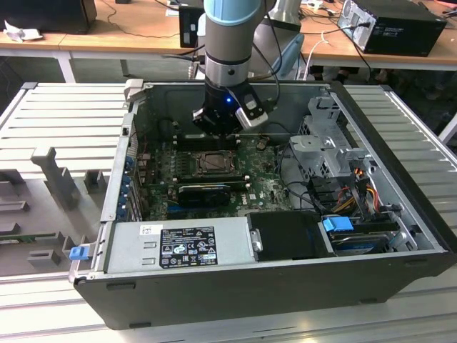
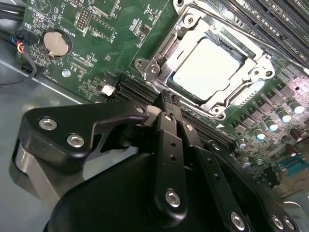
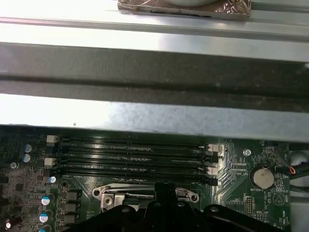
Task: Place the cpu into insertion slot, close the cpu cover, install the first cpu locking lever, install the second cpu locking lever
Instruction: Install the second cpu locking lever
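Here my gripper (image 2: 166,99), its fingers pinched together on nothing, hangs just beside the socket's (image 2: 212,65) edge, where the chip (image 2: 207,63) already lies flat under the closed cover frame (image 2: 159,55), just ahead of my fingertips on the green board (image 2: 96,34).
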You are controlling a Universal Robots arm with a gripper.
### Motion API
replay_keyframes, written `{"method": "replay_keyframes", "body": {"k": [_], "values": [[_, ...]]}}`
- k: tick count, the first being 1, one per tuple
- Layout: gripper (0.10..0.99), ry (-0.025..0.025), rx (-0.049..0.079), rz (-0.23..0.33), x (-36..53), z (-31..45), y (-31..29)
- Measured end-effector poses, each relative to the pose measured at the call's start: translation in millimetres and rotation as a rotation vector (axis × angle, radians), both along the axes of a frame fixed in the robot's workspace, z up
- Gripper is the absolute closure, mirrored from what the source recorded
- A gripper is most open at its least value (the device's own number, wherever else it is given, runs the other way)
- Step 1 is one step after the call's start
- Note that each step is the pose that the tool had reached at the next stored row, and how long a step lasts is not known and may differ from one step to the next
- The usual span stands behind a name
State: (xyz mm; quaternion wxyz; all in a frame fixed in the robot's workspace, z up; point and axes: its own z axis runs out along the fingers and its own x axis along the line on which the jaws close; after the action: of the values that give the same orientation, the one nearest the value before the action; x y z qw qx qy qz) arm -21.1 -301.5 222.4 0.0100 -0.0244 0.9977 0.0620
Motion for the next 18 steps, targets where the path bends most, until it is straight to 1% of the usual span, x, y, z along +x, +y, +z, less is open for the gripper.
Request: {"method": "replay_keyframes", "body": {"k": [18], "values": [[0.980, 0.0000, -0.001, 0.000, 0.0, 0.1, -3.3]]}}
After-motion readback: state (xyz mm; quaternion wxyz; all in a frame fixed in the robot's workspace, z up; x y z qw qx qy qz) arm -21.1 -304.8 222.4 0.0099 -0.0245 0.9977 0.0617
